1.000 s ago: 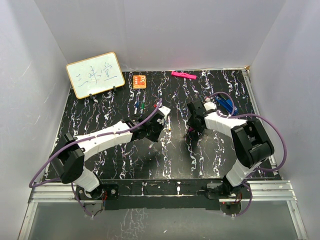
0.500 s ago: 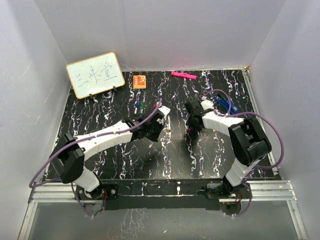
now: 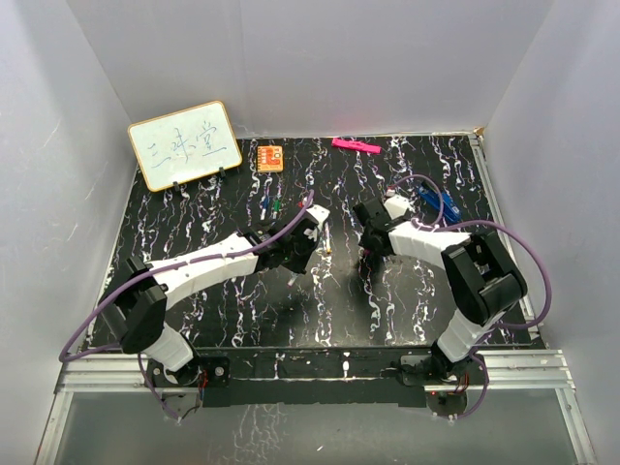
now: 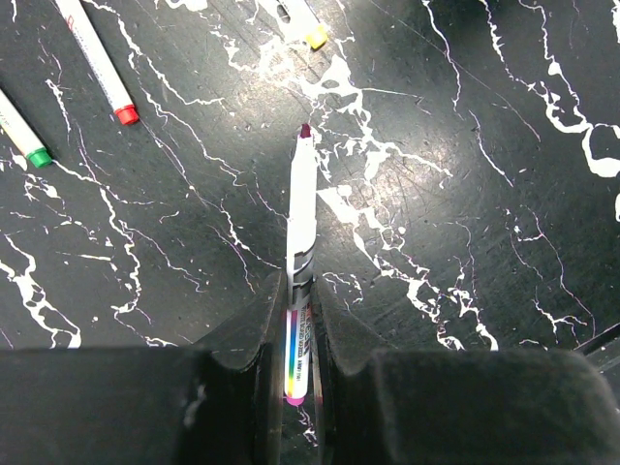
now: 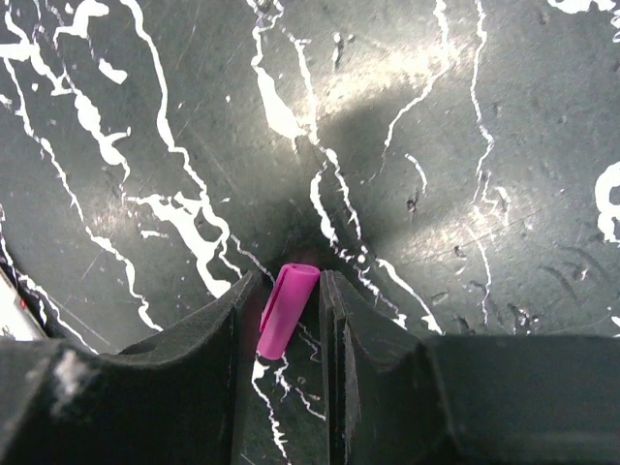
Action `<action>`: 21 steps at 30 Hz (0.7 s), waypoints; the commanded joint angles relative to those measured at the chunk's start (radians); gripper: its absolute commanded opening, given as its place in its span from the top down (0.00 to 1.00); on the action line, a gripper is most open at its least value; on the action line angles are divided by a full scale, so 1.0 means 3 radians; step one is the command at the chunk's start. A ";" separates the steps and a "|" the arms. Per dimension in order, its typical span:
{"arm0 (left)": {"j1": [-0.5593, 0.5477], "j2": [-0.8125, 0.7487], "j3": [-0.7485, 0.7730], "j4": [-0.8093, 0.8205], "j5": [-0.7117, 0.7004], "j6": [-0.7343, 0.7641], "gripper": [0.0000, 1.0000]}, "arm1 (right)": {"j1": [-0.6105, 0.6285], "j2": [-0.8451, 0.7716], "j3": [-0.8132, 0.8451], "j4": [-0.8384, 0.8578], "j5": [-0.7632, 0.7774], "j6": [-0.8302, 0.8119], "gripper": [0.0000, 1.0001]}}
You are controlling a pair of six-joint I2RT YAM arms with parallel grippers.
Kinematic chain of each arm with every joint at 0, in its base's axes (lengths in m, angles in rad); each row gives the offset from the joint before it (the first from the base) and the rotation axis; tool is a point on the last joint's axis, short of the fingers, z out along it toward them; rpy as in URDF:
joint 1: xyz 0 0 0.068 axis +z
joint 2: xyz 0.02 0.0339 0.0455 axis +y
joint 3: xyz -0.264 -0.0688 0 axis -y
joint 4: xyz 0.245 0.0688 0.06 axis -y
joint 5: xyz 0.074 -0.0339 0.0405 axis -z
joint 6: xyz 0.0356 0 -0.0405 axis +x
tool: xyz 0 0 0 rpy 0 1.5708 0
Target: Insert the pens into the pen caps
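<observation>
The left claw is clenched on the purple-tipped pen. Its two black fingers pinch the white barrel near the rear end, where a rainbow band and a pink butt show between them. The pen's long axis runs straight out from the claw, and its dark purple tip is the farthest point. Whether the tip touches the black marbled bench cannot be told.

Beyond that tip and slightly right, the yellow-tipped pen lies on the bench, close to the tip but apart from it. To the left lie the red-tipped pen and the green-tipped pen. They are roughly parallel, and both slant with their coloured ends toward the claw side.

The right claw is closed on the purple cap. The short cylinder sits in the narrow slot between the fingers, with its near end against the left finger and its far end against the right one. Its long axis points away from the claw, leaning a little to the right.

From above, both claws hang low at mid-bench, facing each other and near together. Along the far edge of the bench, well apart from them, are a leaning whiteboard, an orange block and a pink bar.
</observation>
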 commanded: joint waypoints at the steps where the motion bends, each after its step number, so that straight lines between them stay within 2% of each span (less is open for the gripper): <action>1: 0.0033 -0.0079 0.0102 0.0016 -0.0047 0.0036 1.00 | 0.0227 0.0276 -0.0284 -0.0697 -0.0368 0.0039 0.71; 3: 0.0044 -0.0081 0.0113 0.0017 -0.0047 0.0045 1.00 | 0.0292 0.0316 -0.0284 -0.0709 -0.0386 0.0062 0.75; 7: 0.0056 -0.0086 0.0139 -0.0003 -0.0053 0.0080 1.00 | 0.0378 0.0406 -0.0284 -0.0691 -0.0431 0.0080 0.98; 8: 0.0061 -0.0094 0.0140 -0.0010 -0.0057 0.0085 1.00 | 0.0380 0.0418 -0.0284 -0.0679 -0.0424 0.0080 1.00; 21: 0.0068 -0.0142 -0.0011 0.0118 0.0022 0.0047 1.00 | 0.0360 0.0230 0.0063 -0.0674 -0.0037 0.0028 1.00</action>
